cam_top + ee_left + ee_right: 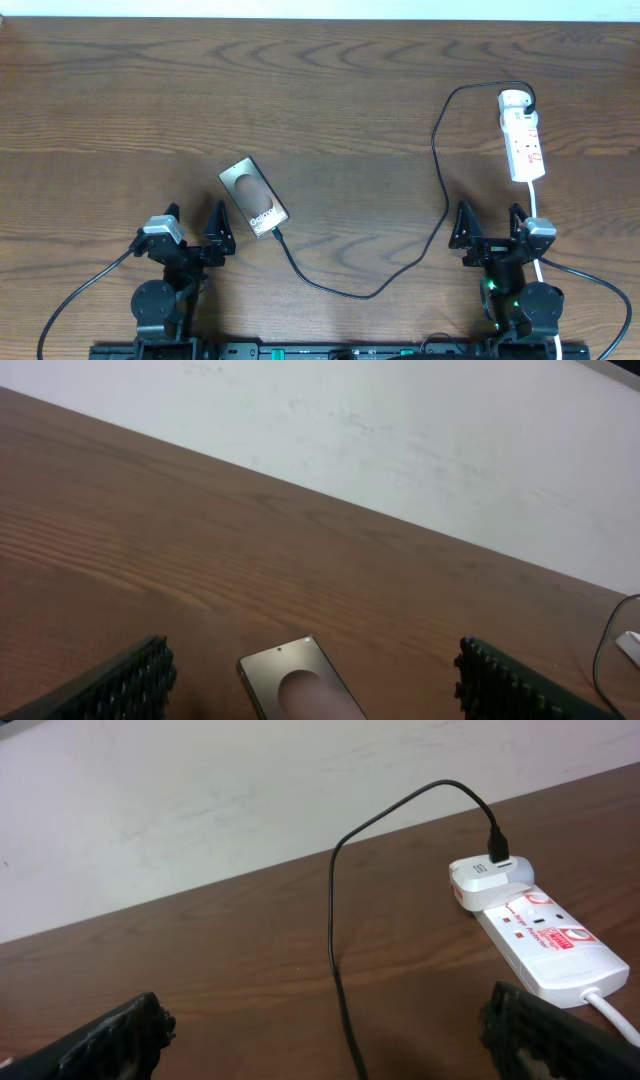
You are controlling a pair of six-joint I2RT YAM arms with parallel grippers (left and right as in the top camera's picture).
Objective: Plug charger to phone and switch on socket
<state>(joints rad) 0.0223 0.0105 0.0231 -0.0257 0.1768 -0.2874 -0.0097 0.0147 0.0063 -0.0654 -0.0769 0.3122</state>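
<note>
Brown wood-grain table w/ phone, socket; white wall behind.

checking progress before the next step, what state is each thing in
phone: flat, face up
charger cable: plugged into white adapter, tip at phone's end, seating unclear
white adapter: seated in power strip
power strip: switch position unclear
left claw: open, empty
right claw: open, empty

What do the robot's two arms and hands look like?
The left arm and right arm are black, with round joints near the base. The left hand and right hand each have two black, wedge-shaped, ribbed fingers and a small grey camera block beside them. A black cable trails from each arm. A green light glows on the right arm.
</note>
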